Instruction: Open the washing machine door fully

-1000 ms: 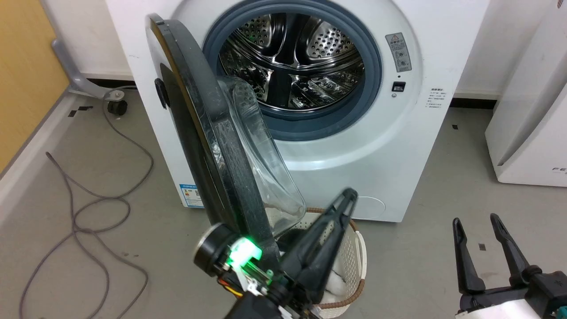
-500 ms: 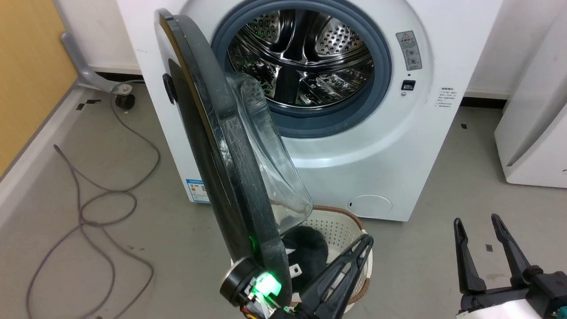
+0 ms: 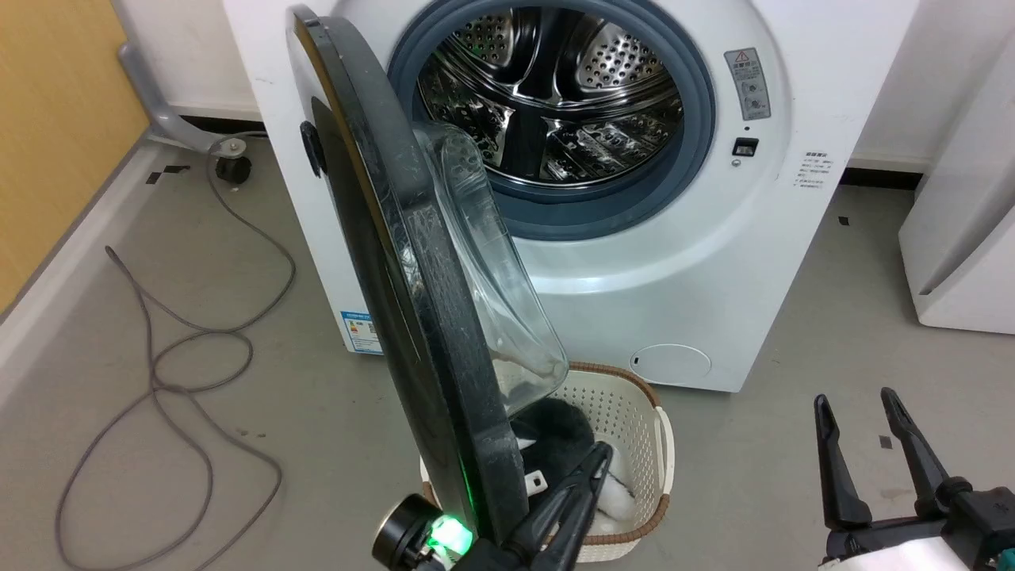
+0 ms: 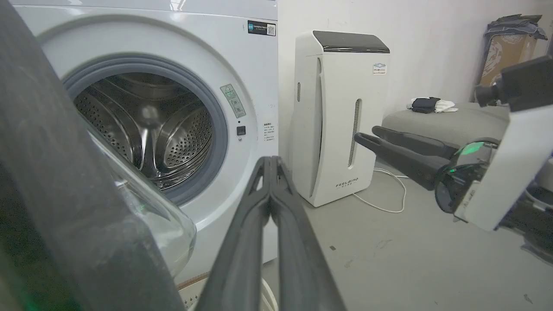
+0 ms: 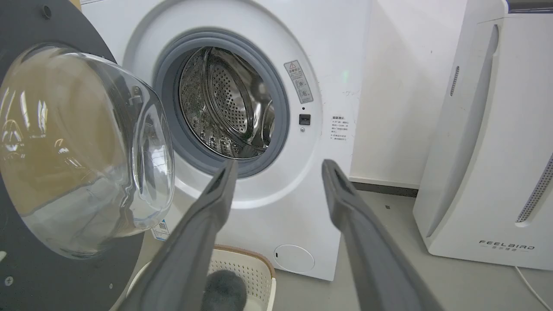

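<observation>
Door (image 3: 412, 317) hanging approx half open, not done yet; I'm dropping left tool (image 3: 599, 457) back, shut & empty; right tool (image 3: 855, 398) waiting open.

Colour rundown: the washing machine (image 3: 650, 262) is plain white, with a grey-blue rubber ring (image 3: 699, 119) around a shiny silver drum (image 3: 610, 71) dotted all over with little holes. The washing machine door (image 3: 396, 238) is glossy black with a clear glass bowl (image 3: 492, 277) in the middle. There's a tiny blue label sticker (image 3: 358, 331) on the white front.

The basket (image 3: 626, 404) is cream with a grid of small holes and a brown rim, with a black and white fluffy stuffed toy inside. The floor (image 3: 753, 476) is dull grey, the cable (image 3: 214, 333) is grey too, and the wall panel (image 3: 47, 119) is orangey-yellow.

The left gripper (image 3: 600, 452) and right gripper (image 3: 855, 398) are both black, and a green light (image 3: 448, 538) glows by the left one. The other appliance (image 4: 337, 129) is white with a black top.
</observation>
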You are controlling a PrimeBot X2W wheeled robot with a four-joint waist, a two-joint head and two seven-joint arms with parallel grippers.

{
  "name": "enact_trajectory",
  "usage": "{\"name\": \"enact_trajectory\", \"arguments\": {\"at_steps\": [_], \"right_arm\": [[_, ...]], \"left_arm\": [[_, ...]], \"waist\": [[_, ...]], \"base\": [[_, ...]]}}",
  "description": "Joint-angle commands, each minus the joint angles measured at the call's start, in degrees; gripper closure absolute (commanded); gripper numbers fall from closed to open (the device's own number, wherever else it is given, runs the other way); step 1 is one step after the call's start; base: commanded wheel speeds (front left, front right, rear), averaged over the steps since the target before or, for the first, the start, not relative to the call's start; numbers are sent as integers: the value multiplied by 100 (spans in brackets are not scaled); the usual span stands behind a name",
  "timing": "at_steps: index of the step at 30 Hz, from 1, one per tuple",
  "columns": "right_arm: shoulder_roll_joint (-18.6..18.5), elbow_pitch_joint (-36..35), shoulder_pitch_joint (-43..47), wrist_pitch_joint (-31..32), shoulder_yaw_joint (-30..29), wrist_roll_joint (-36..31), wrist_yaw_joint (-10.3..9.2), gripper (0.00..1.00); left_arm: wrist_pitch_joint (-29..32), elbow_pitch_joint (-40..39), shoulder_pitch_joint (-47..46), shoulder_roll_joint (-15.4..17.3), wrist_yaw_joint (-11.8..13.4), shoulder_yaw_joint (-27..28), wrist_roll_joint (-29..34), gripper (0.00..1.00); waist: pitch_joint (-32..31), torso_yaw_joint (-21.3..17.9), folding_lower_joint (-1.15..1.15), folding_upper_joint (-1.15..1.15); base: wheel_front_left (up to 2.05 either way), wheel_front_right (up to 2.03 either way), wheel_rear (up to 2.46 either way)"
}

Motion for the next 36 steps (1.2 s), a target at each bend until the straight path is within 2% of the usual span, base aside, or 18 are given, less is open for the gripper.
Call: {"name": "enact_trajectory", "arguments": {"at_steps": [1,15,36], "right_arm": [[23,23,-37,-25,-10,14,29,0],[23,103,-47,-25,-78,36,29,0],[23,134,-11,-25,-86,36,29,0]], "left_arm": [[-25,62,82,13,44,65,-11,100],[-25,317,205,36,95,545,23,100],[-25,97,549,58,169,882,65,100]], "waist": [[5,16,0,0],[-4,398,0,0],[35,1277,0,0]], "base": [[0,0,0],[0,0,0],[0,0,0]]}}
